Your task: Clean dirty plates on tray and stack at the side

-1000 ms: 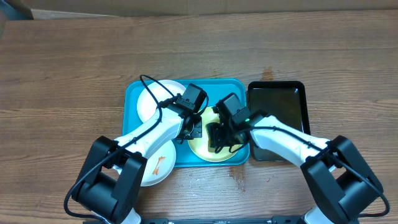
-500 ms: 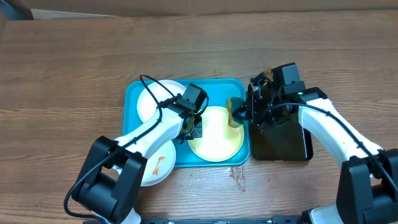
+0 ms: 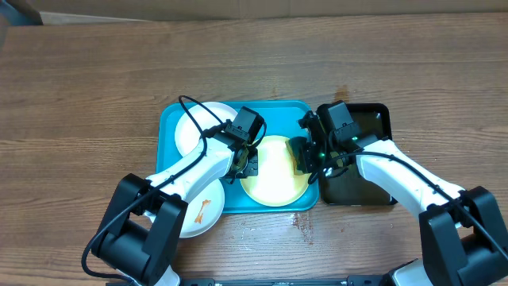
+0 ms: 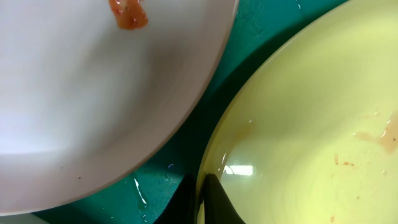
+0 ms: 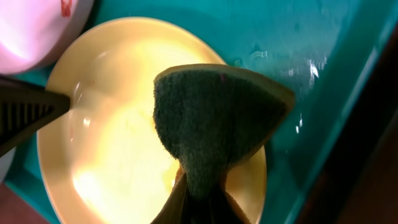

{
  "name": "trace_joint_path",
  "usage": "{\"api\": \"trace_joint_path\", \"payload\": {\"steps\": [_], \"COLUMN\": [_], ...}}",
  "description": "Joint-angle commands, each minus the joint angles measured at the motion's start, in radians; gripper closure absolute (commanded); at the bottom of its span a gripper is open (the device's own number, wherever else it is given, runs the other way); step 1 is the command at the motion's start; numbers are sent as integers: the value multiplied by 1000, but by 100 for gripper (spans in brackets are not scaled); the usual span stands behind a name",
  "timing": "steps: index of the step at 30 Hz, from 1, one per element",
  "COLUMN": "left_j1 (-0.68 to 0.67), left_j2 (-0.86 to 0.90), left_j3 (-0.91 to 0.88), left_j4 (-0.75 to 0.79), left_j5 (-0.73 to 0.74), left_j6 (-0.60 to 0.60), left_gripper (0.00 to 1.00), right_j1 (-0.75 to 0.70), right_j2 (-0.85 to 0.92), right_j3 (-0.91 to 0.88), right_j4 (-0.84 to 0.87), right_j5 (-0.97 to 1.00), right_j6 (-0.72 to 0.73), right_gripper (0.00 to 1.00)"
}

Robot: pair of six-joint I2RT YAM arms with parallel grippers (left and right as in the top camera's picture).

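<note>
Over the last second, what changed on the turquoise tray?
The right gripper, shut on the green scouring sponge, swung off the pale yellow round plate toward the black rectangular tray, then came back to the plate's right side. The left gripper stayed clamped on the plate's left rim. The turquoise plastic tray and two white plates did not move.

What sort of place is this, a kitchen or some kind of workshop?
Probably a robot test bench rather than a real kitchen: a plain wooden table, smeared plates on a turquoise tray, and the right gripper pinching a sponge. No sink is in view.
</note>
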Motion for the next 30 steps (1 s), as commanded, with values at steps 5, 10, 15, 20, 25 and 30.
{"api": "trace_joint_path", "payload": {"steps": [5,10,15,20,25,30], "left_j1": [2,2,2,2,2,2], "left_j2": [18,18,18,18,18,18], "left_j3": [-8,-8,-8,-8,-8,-8], "left_j4": [-4,-3,-3,-3,-4,-4], "left_j5": [-14,-14,-14,-14,-14,-14], "left_j6": [-9,-9,-9,-9,-8,-9], "left_gripper": [96,96,96,96,96,96], "right_j1": [20,20,20,6,-98,-185], "right_j2": [112,178,185,182,133,47], "right_j3": [-1,-1,-1,11,113,188], "right_j4": [57,53,68,63,25,-69], "right_j5": [37,-42,-249,-447,-695,-784], "right_j6": [-43,-37,11,9,2,2], "right_gripper": [96,96,96,96,96,96]}}
